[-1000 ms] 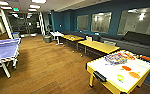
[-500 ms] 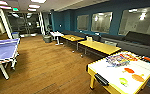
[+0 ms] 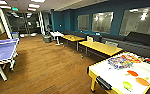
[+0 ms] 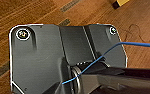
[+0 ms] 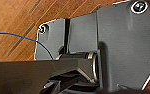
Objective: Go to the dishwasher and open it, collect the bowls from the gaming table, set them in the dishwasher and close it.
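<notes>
1. The gaming table (image 3: 141, 75), with its white top and yellow sides, stands at the head view's lower right.
2. Orange bowls (image 3: 133, 73) lie near its near end.
3. Both wrist cameras look down over wooden floor (image 4: 28, 15); whether either gripper is open or closed cannot be told.

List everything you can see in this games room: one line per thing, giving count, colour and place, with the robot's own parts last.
gaming table: one, white top, yellow sides, near right.
bowls: bright orange, red and green ones on the gaming table; count unclear.
ping-pong table: one, blue, near left.
yellow tables: a row along the right wall.
white table: one, far end of the row.
bench: dark, along the blue wall.
bin: one, dark, far middle.
floor: brown wood.
wrist plate: dark, above the floor, a blue cable crossing it.
</notes>
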{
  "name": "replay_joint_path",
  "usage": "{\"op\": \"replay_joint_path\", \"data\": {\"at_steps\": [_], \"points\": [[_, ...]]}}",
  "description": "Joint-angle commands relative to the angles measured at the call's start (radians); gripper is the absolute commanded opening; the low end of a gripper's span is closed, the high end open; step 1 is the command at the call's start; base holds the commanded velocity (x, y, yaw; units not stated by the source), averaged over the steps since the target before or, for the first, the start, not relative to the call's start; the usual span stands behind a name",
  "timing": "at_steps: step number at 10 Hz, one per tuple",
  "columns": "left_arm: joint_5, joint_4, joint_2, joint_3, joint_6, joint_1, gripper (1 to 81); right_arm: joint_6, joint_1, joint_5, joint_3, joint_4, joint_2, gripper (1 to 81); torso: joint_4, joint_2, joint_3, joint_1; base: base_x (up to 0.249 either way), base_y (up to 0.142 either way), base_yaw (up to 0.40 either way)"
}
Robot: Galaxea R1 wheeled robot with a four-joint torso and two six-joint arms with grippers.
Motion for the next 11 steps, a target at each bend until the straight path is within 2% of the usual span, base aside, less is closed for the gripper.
{"op": "replay_joint_path", "data": {"at_steps": [1,11], "points": [[0.049,0.004,-0.003,0.009,0.006,-0.041,81.1,-0.007,0.034,-0.040,0.008,-0.019,0.003,81.1,0.000,0.000,0.000,0.000,0.126,0.000,0.000],[0.049,0.011,0.007,0.009,0.006,-0.041,81.1,-0.007,0.032,-0.040,0.006,-0.020,0.003,81.1,0.000,0.000,0.000,0.000,0.125,0.000,0.000]]}}
